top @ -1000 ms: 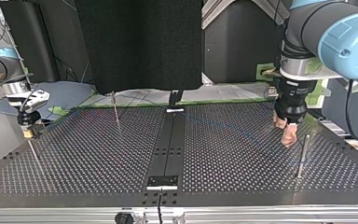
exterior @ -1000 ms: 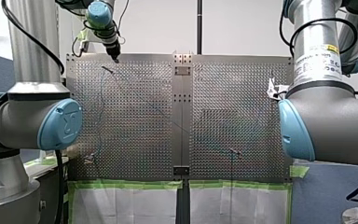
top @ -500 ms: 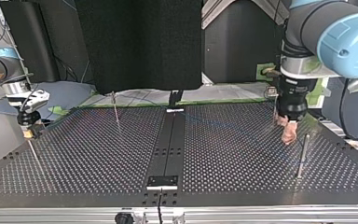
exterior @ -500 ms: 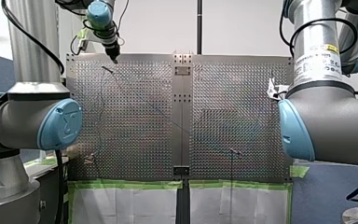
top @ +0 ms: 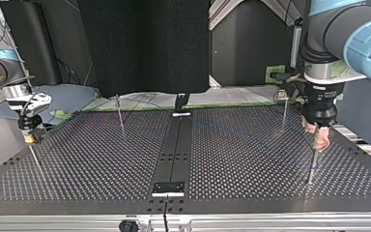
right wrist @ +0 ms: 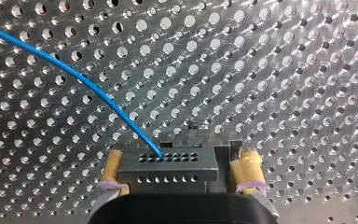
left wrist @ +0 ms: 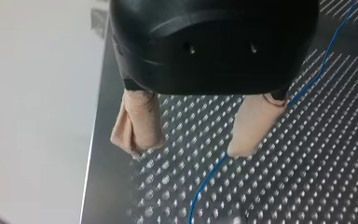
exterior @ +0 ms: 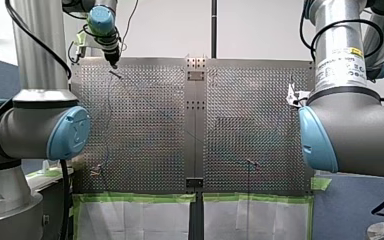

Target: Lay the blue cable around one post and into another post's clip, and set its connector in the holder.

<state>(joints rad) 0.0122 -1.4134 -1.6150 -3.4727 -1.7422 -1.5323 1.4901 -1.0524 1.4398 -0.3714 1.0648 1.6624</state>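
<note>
Top view: the left pincer (top: 320, 140) has slid toward the view's right over the last sec. It now hangs at the top of the near post (top: 312, 166); can't tell if they touch. A sec ago it sat short of that post, closer to the far post (top: 284, 113). Front view agrees: the same arm has gone toward that view's left. The right pincer (top: 29, 137) hasn't budged. My read: you're dragging the blue cable (left wrist: 205, 182) out past the near post so it can go around it. The wrap isn't done, and the clip and holder steps are still ahead.

Left wrist view: fingers spread, released, nothing pinched. The cable passes behind one beige pad (left wrist: 256, 121) and on across the plate. It looks hooked along rather than grasped.

Right wrist view: the right pincer is clenched on the connector (right wrist: 165, 167), w/ yellow pads (right wrist: 248, 170) at either end.

- Connector: dark rectangular block w/ two rows of small round holes; the cable enters one hole in the upper row.
- Cable: thin, smooth, round, lies in a loose curve.
- Tabletop (top: 101, 164): brushed metal w/ a regular grid of holes and a plain centre strip.
- Posts: slim upright metal rods.
- Beige pads: soft-looking and wrinkled.
</note>
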